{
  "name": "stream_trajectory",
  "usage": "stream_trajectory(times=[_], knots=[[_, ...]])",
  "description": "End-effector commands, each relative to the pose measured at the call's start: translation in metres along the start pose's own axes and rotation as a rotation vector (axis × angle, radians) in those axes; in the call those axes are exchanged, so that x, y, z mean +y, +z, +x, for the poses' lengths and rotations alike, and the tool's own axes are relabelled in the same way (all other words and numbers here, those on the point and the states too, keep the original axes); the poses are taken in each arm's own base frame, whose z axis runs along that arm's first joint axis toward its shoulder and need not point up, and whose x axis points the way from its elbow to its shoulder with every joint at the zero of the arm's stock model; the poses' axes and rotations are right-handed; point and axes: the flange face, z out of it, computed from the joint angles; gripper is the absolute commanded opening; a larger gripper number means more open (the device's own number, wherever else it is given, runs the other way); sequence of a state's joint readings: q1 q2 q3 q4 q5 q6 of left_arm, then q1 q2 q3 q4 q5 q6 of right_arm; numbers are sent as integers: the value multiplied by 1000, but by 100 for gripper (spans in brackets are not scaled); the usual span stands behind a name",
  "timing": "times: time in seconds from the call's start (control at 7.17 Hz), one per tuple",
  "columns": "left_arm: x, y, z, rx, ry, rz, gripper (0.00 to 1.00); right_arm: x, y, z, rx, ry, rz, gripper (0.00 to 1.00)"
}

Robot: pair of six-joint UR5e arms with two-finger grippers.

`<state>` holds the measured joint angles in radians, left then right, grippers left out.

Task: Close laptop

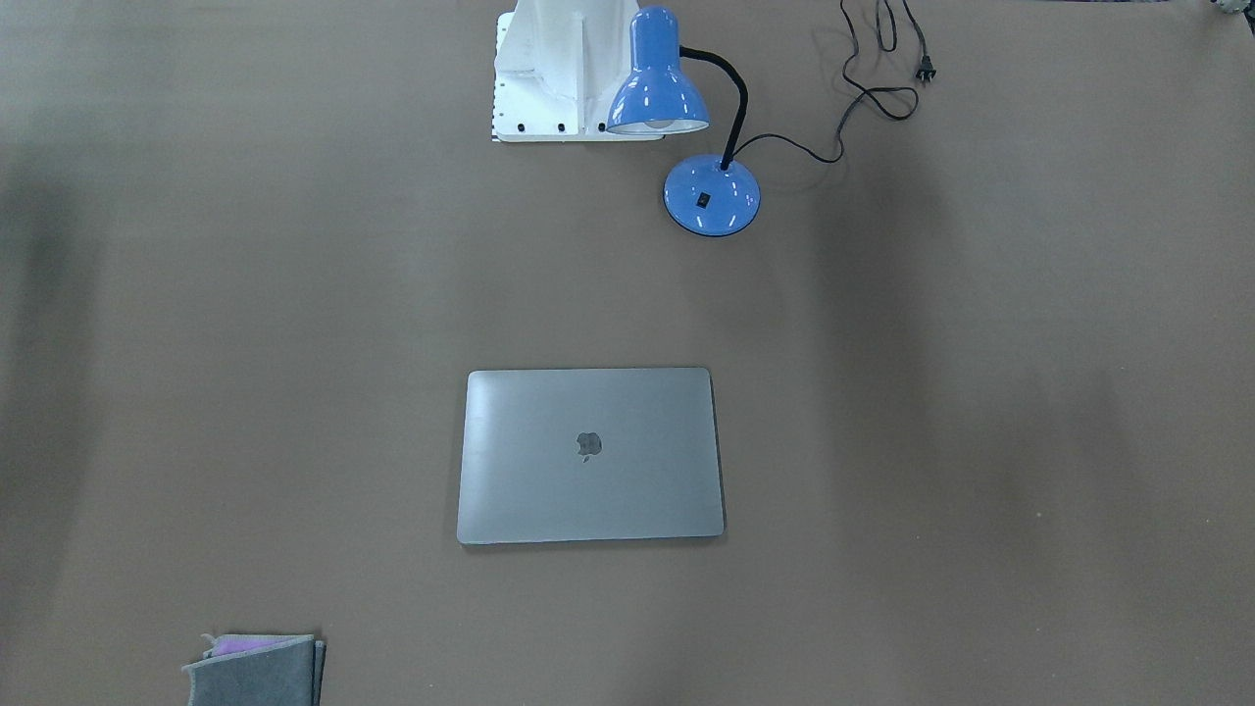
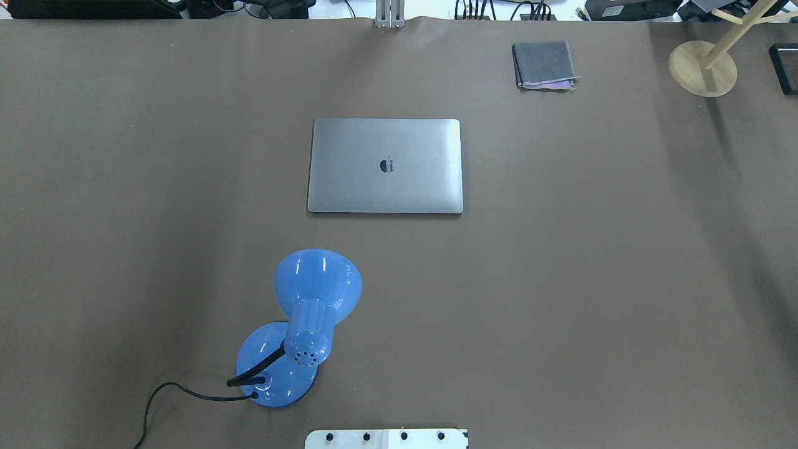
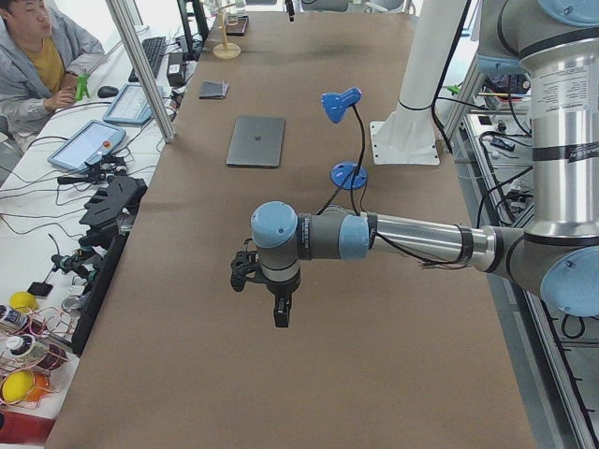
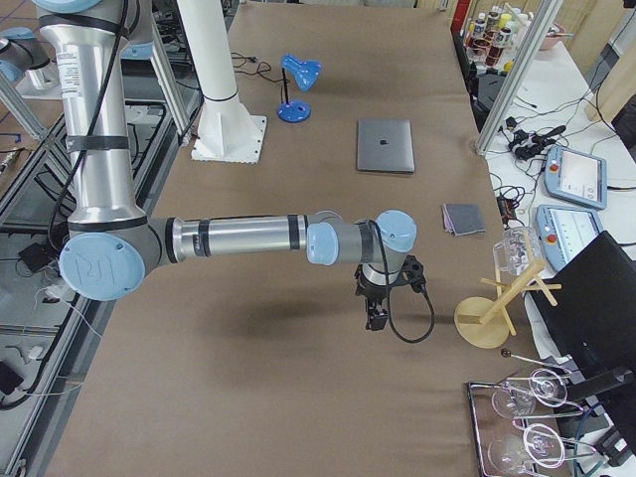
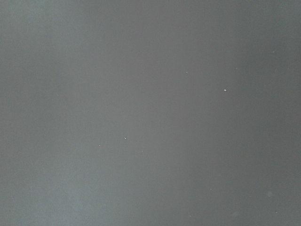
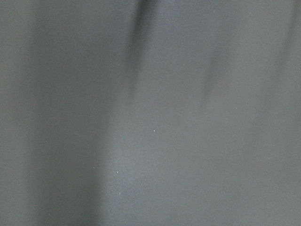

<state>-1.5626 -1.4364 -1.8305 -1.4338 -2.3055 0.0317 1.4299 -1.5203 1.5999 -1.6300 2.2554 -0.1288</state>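
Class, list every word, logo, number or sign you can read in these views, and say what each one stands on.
Apple logo, a sign with no words: on the lid of the laptop.
"UR": on the right arm's blue joint cap.
Right arm's white label: print too small to read.
Left arm's white label: print too small to read.
Blue lamp: no text visible.

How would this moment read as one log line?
laptop: lid shut, flat | left gripper: clear of laptop, state unclear | right gripper: likewise | task: looks done
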Motion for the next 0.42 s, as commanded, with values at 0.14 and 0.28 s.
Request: stream_trajectory(times=[0.14,0.28], knots=[[-1,-1,-1,0,-3,3,98,8,-4,8,-27,13,12,100],[-2,-4,1,0,-7,8,98,8,-4,8,-27,14,11,100]])
